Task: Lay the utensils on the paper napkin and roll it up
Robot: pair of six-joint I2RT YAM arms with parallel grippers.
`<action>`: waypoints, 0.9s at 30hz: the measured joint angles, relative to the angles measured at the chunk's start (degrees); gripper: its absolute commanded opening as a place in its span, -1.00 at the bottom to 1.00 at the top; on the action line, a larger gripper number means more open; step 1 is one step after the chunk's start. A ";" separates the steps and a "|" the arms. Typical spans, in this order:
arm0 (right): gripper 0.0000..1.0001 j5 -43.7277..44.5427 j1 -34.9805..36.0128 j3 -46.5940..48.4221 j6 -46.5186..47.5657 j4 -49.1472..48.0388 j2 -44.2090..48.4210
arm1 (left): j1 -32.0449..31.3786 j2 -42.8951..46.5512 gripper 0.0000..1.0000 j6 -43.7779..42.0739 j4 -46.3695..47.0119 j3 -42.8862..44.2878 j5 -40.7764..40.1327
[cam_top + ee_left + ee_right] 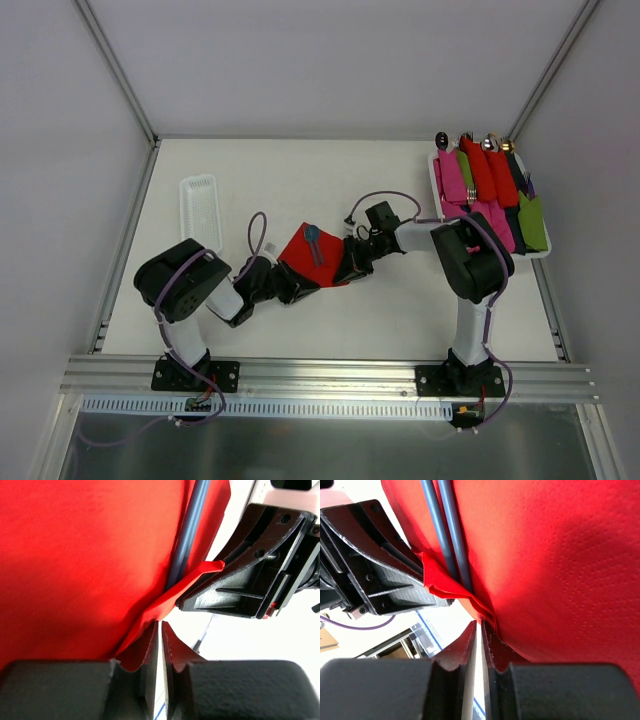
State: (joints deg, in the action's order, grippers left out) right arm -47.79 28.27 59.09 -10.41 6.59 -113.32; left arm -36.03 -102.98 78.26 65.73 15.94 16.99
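Napkin is mid-counter between the two arms, lying as a diamond in your top view. In both wrist views it fills most of the picture, flat red paper with a creased fold at the near edge.

Utensils lie on it. They are blue-grey, with the round end toward the far side and the handles running toward the arms. Right wrist view shows two handles side by side. Left wrist view shows only one blue-grey strip, and you can't separate them there.

Left gripper is at the napkin's near-left edge. Its jaws are almost pressed together, pinching the folded red edge; only a thin slit shows between them.

Right gripper is at the napkin's near edge, just right of the left gripper. It is in the same state, jaws nearly together with the creased edge running into the gap.

The two grippers sit just beside each other, each showing in the other's wrist view, and the bunched fold of paper lies between them. You can't tell from these views whether the napkin's near edge is off the counter.

White tray is at far left, well apart from the napkin. Second tray is at far right and holds rolled bundles in red, pink and green, packed side by side.
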 measured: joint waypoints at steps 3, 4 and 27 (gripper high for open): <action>-0.78 0.07 0.00 0.17 0.46 0.37 0.00 | 0.02 2.99 -0.94 0.24 -1.81 -1.90 -2.47; -0.78 0.09 0.00 0.17 0.57 0.42 0.00 | 0.02 4.11 -0.95 0.24 -2.56 -2.43 -3.06; -0.78 0.37 0.00 0.79 1.75 1.88 0.00 | 5.33 35.60 -0.95 -13.62 -38.64 -1.53 -13.03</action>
State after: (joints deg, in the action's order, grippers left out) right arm -47.42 28.27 59.88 -8.67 8.47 -113.32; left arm -30.70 -67.37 64.64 27.09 14.41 3.97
